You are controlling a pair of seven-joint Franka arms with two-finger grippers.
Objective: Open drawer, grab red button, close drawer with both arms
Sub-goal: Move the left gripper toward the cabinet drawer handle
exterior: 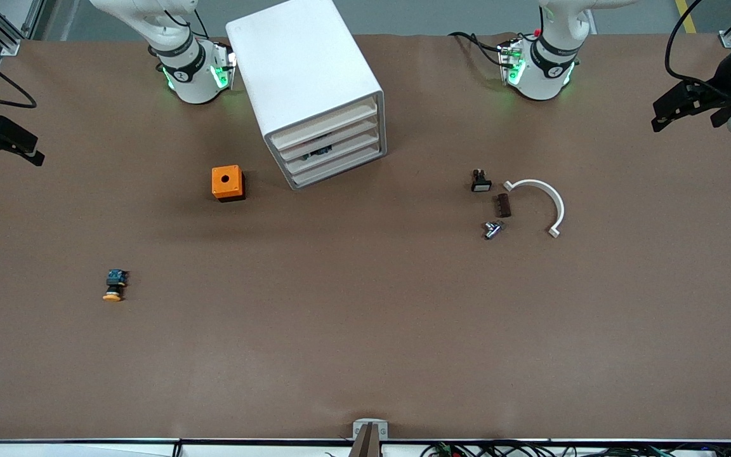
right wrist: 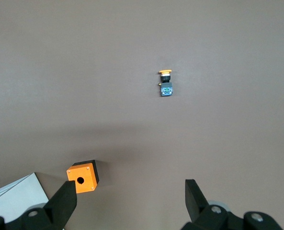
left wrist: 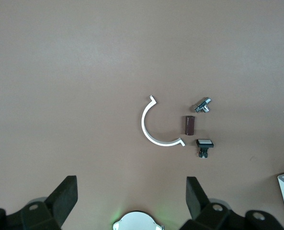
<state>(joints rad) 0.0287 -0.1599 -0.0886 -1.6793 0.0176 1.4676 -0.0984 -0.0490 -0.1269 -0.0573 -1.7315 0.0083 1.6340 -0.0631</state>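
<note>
Brown-covered table (exterior: 365, 330), grey floor (exterior: 441, 16) above its top edge, aluminium frame posts (exterior: 4, 28) at corners

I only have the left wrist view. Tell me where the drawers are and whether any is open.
Observer: The drawer unit stands between the arms' bases; none of its drawers is pulled out.
Operator: Report any button that lies elsewhere on the table.
Observer: A yellow-capped button lies toward the right arm's end, nearer the front camera than the orange box. No red-capped one shows.
Operator: Give me the right gripper.
Observer: The right gripper hangs open over its own end of the table, holding nothing.
</note>
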